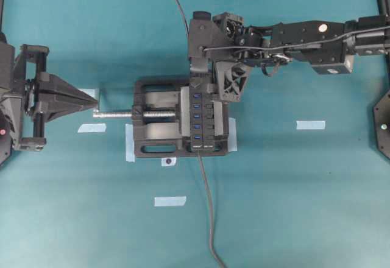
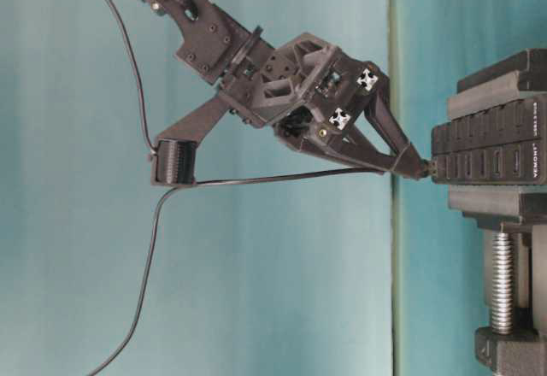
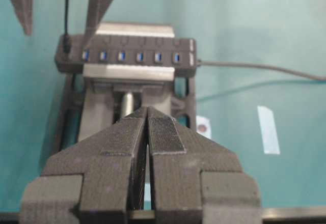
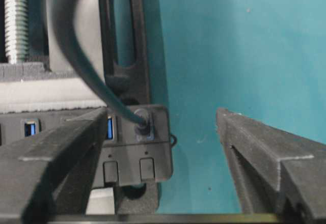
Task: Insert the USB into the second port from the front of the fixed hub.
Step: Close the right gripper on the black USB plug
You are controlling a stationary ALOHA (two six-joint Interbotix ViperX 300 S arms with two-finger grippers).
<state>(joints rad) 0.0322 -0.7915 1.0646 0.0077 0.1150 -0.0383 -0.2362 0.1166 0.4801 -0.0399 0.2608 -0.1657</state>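
Note:
The fixed hub (image 1: 204, 120) is a narrow black strip with blue slots, clamped in a vise. The USB (image 4: 142, 123), a small black plug on a dark cable (image 4: 76, 46), stands in the end slot of the hub (image 4: 127, 147), next to a free blue slot. My right gripper (image 4: 162, 117) is open, its fingers wide apart on either side of the hub's end, and holds nothing. It hovers over the hub's far end (image 1: 201, 82) and hides the plug from above. My left gripper (image 1: 94, 103) is shut and empty, left of the vise screw; it also shows in its wrist view (image 3: 147, 109).
The black vise (image 1: 152, 146) with a silver screw (image 1: 116, 114) holds the hub. The hub's own cable (image 1: 208, 201) runs to the table's front edge. The USB cable (image 1: 177, 6) loops off the back. Tape strips (image 1: 311, 125) lie on the teal table.

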